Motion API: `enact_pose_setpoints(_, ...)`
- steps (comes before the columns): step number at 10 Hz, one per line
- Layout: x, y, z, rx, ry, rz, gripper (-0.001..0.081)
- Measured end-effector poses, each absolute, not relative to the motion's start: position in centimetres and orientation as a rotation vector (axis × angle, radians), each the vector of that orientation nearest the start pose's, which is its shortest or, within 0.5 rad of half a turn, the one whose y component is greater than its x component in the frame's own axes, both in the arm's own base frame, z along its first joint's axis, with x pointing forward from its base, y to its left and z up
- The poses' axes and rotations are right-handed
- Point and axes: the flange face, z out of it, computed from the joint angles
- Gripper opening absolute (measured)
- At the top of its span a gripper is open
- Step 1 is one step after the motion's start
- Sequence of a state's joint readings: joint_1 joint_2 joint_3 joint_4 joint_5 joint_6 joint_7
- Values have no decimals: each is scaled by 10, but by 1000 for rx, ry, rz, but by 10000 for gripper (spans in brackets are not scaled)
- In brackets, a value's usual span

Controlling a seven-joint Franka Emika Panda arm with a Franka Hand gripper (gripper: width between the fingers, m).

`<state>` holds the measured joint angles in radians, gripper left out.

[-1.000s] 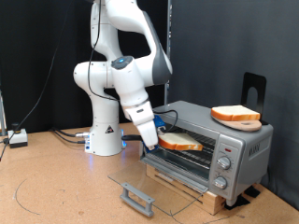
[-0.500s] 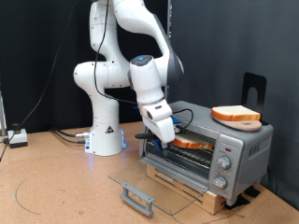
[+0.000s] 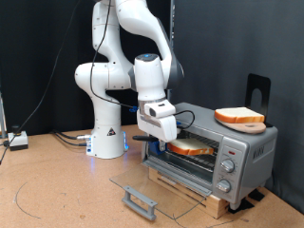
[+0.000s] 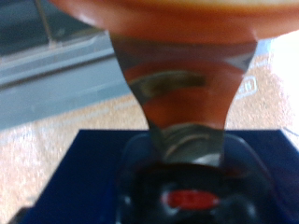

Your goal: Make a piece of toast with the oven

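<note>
One claw [image 3: 169, 142] gripping toast [image 3: 195, 146] inside oven [image 3: 214, 152].

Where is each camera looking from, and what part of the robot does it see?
Exterior view: sits off the arm, facing the whole arm, the open oven and the gripper at the piece of toast inside; a second bread slice lies on top.
Wrist view: sits on the hand, looking along the gripper at the piece of toast, very close.
Both show gripper and toast.
</note>
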<state>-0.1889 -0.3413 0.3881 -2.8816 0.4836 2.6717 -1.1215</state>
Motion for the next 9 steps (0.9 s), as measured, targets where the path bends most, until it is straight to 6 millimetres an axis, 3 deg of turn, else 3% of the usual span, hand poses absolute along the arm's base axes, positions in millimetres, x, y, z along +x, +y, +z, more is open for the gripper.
enact_pose_setpoints(7,348,-32,298,-2808,-1341,-169,396)
enact_pose_setpoints(9,348,-41,300,-2810,-1316,-179,396)
